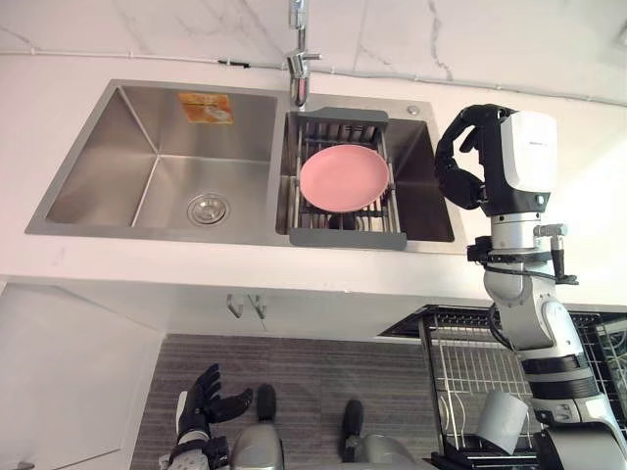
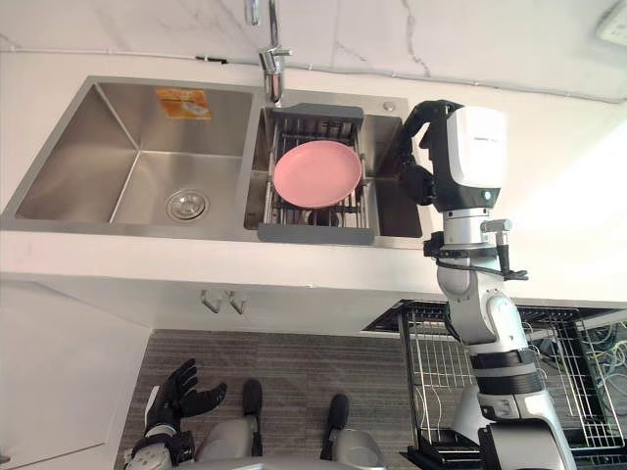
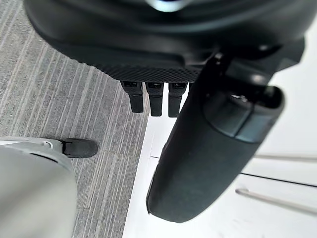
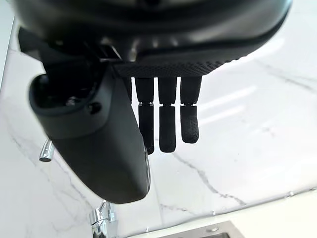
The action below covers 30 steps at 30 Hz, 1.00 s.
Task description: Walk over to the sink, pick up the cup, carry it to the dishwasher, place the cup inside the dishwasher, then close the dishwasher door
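A pale grey cup [image 1: 502, 421] lies tilted on the pulled-out wire rack of the dishwasher [image 1: 458, 364], low at the right, beside my right arm. My right hand [image 1: 462, 166] is raised over the counter just right of the sink [image 1: 147, 108]; its fingers [image 4: 167, 124] are relaxed and hold nothing. My left hand [image 1: 206, 397] hangs low by the floor in front of the cabinet, fingers spread and empty. No cup shows in either basin of the sink.
A pink plate [image 1: 343, 178] rests in a grey drain rack [image 1: 348, 238] across the right basin. The tap [image 1: 299, 59] stands behind it at the marble wall. The left basin has its drain [image 1: 208, 208] and an orange label on its back wall. White cabinet fronts [image 1: 69, 372] run below the counter.
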Available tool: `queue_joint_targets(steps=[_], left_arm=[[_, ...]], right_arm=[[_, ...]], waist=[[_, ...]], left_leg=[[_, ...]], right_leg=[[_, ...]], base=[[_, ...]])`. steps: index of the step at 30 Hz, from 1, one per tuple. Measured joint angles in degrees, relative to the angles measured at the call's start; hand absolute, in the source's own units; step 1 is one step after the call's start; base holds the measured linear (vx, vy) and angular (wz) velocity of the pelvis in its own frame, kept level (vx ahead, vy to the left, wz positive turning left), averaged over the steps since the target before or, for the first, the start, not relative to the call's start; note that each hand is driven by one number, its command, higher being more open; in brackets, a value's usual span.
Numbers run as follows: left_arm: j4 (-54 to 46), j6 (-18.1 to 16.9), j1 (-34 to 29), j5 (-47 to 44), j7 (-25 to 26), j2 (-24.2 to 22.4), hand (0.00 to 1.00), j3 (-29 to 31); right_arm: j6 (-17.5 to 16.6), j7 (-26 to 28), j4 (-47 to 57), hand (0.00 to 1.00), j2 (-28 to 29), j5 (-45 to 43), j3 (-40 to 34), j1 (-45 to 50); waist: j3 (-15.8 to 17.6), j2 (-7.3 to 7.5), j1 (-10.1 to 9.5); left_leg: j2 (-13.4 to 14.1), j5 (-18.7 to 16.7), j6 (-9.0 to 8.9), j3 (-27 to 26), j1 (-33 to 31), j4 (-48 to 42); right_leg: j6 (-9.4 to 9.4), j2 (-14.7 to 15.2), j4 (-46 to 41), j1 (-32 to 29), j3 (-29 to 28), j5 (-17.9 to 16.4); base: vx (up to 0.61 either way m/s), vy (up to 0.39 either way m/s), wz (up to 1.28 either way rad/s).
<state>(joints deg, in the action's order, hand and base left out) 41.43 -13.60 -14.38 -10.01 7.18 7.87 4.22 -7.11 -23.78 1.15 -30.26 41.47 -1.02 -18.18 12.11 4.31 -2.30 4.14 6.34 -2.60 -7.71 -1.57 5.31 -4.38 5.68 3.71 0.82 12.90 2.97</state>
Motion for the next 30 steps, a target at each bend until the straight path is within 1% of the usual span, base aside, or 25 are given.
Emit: queue_joint_targets(steps=[1,8,13,19,23,26,30], left_arm=[[0.0,0.0,-0.3,0.0,0.0,0.0,0.90,0.0],[0.3,0.0,-0.4,0.0,-0.4,0.1,0.90,-0.1],[1.3,0.0,-0.4,-0.1,-1.1,0.3,0.90,-0.1],[1.7,0.0,-0.7,-0.1,-1.1,0.4,0.90,0.0],[1.8,0.0,-1.4,-0.1,-1.1,0.4,0.90,0.4],[1.8,0.0,-1.6,-0.1,-1.1,0.4,0.90,1.0],[1.8,0.0,-1.7,-0.2,-1.1,0.3,0.90,1.0]], right_arm=[[-0.2,0.3,0.1,0.90,0.0,-1.1,-0.3,0.5],[-2.4,5.4,0.2,0.90,0.0,-7.1,0.7,1.0],[-3.8,9.4,-2.3,0.90,-0.3,-10.6,7.1,0.9],[-4.4,12.5,-7.6,0.90,-2.7,-11.1,12.8,0.6],[-4.5,13.4,-11.3,0.90,-4.1,-12.2,15.2,-0.9],[-4.6,13.4,-13.6,0.90,-5.4,-12.3,15.6,-2.9],[-4.3,13.4,-16.2,0.90,-5.7,-12.0,16.1,-5.0]], waist=[[-0.5,0.12,-0.01],[-1.5,0.25,0.32],[-2.0,0.31,0.39],[-2.0,0.30,-0.09],[-2.1,0.28,0.05],[-2.1,0.28,0.02],[-2.1,0.27,-0.10]], left_leg=[[0.0,-0.1,0.04,-0.3,0.2,0.0],[-0.2,-0.3,0.03,-0.9,0.8,-0.3],[-0.5,-0.3,0.01,-0.6,1.2,-0.3],[-1.2,-0.3,0.22,0.2,1.2,-0.3],[-1.4,-0.4,0.39,0.7,1.0,-0.3],[-1.9,-0.5,0.48,0.9,0.9,-0.3],[-2.1,-0.4,0.61,1.5,0.5,-0.3]], right_leg=[[-0.01,0.0,0.0,0.0,-0.3,0.0],[0.16,0.1,0.0,0.2,-1.0,0.1],[0.16,0.3,0.0,0.9,-0.6,0.2],[-0.29,0.7,0.0,1.0,0.1,-0.1],[-0.58,1.1,-0.2,1.0,0.6,-0.3],[-0.70,1.3,-0.2,1.0,0.8,-0.4],[-0.65,1.4,-0.2,1.0,1.3,-0.4]], base=[[0.02,-0.004,-0.11],[0.01,-0.001,-0.05],[0.01,0.002,0.03],[-0.02,0.012,0.08],[0.00,0.009,0.05],[0.00,0.011,0.03],[0.01,0.011,0.07]])
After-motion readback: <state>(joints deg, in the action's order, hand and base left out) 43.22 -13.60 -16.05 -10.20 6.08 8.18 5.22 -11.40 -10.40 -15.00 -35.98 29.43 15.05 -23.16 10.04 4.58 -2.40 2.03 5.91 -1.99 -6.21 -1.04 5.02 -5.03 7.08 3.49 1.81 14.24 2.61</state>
